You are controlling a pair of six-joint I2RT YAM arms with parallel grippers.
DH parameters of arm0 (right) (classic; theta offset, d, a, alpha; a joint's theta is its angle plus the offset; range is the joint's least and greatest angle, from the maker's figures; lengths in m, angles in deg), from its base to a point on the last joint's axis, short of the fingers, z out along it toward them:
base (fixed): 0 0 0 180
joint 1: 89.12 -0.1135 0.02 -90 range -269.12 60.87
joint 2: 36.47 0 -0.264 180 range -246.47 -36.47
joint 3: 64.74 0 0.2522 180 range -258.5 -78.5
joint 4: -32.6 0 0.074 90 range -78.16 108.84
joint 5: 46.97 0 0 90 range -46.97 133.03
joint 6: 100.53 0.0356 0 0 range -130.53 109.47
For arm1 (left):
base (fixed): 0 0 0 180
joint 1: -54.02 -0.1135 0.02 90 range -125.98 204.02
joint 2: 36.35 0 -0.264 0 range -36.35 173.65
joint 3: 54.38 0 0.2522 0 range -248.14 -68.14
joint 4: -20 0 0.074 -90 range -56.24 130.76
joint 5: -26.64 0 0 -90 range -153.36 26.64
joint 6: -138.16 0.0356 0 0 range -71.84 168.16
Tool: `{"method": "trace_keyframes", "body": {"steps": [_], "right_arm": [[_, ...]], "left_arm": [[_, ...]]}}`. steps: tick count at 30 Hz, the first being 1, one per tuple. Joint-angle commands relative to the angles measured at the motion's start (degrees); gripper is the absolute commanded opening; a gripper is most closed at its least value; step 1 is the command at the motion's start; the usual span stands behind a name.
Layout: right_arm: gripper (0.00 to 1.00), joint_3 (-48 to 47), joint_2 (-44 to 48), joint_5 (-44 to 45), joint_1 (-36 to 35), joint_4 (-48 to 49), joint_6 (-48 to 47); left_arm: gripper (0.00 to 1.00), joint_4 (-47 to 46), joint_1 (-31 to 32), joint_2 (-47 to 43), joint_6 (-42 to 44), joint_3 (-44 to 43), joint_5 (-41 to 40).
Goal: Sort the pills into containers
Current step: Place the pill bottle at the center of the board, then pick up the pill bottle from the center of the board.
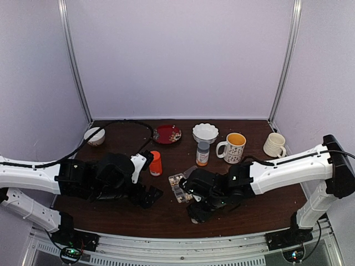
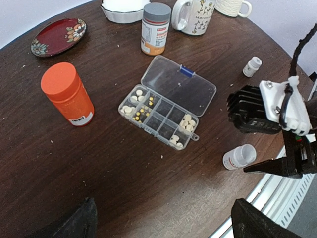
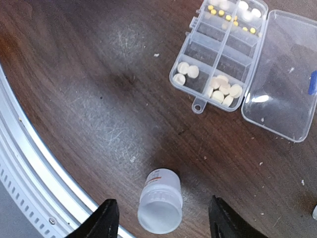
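The clear pill box (image 2: pixel 159 118) lay on the dark worktop (image 2: pixel 99 163) with its hinged lid (image 2: pixel 179 84) flung fully open and flat beside the cells. It sat between the two arms, just in front of the grey-capped bottle (image 2: pixel 155 27) and to the right of the orange-red bottle (image 2: pixel 67 94).

Pills (image 3: pixel 223 89) lay in the cells at both ends of the box. At the end nearer the right arm, one cell held a cluster of whitish tablets and its neighbour held three (image 3: pixel 185 72). The far end held more whitish tablets (image 2: pixel 130 109) and small yellow ones (image 2: pixel 141 113). The cells between them looked bare.

A small white bottle (image 3: pixel 159 201) with its cap on sat on the worktop near the front rail, its capped top toward the right wrist camera. The right end effector (image 3: pixel 163 214) had its fingers apart, one on each side of this bottle with a gap on both sides. A second small white bottle (image 2: pixel 251 66), capped, stood further back.

The left end effector (image 2: pixel 163 225) hovered with its fingers spread wide, nothing between them.
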State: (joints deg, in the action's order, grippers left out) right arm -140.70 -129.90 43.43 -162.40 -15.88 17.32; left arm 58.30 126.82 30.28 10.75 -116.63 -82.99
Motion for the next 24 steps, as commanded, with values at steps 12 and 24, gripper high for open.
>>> {"method": "trace_keyframes", "body": {"steps": [12, 24], "right_arm": [[0.64, -4.3, 12.59, 14.03, -1.32, -3.22, 11.98], [0.89, -1.32, 18.5, 28.1, -1.74, -3.59, 16.55]], "left_arm": [[0.98, 0.74, -0.33, -0.15, 4.3, 0.89, 11.29], [0.96, 0.29, 1.49, 10.88, 1.03, -4.13, 14.04]]}}
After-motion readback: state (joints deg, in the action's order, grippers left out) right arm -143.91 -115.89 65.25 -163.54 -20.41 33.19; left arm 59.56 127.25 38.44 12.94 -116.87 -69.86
